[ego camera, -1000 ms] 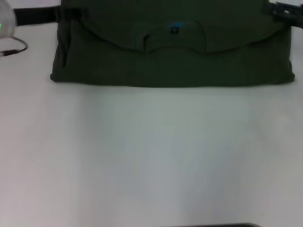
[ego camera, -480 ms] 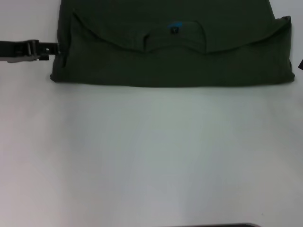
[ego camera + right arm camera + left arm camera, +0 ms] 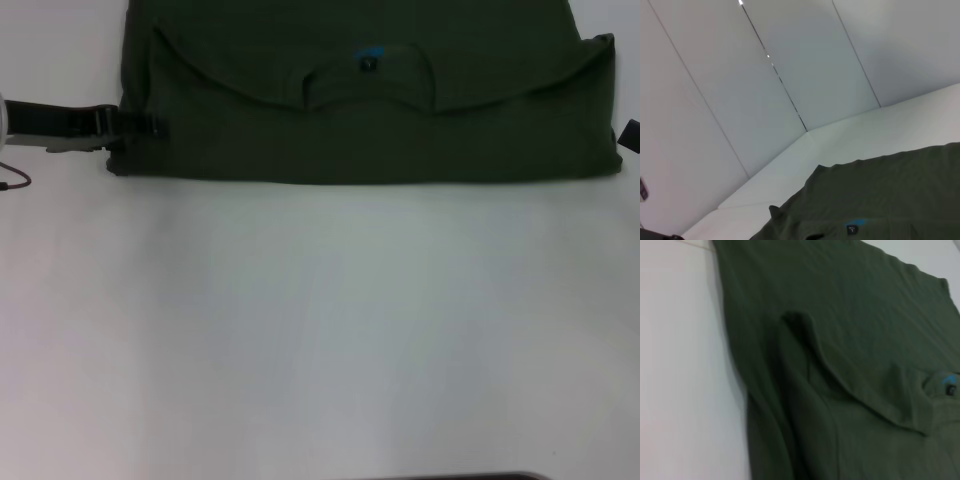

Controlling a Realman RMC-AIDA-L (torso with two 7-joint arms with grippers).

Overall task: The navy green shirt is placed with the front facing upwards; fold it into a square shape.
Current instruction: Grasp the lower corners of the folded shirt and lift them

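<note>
We see the dark olive-green cotton shirt (image 3: 365, 110) partly folded on the white table (image 3: 320, 330), collar flap turned down. Our left hand (image 3: 140, 127) touches its left edge, grip unclear; the sides remain unfolded.

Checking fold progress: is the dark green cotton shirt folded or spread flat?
Partly folded: the dark green cotton shirt shows its collar edge doubled over its body.

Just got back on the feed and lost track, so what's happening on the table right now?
A two-armed robot is folding the navy green shirt on the white table. The shirt lies partly folded as a wide band, its collar and neck label turned toward the robot. The left gripper is low at the shirt's left edge, reaching onto the fabric. Only a tip of the right gripper shows, just off the right edge of the shirt. It is not square yet.
</note>
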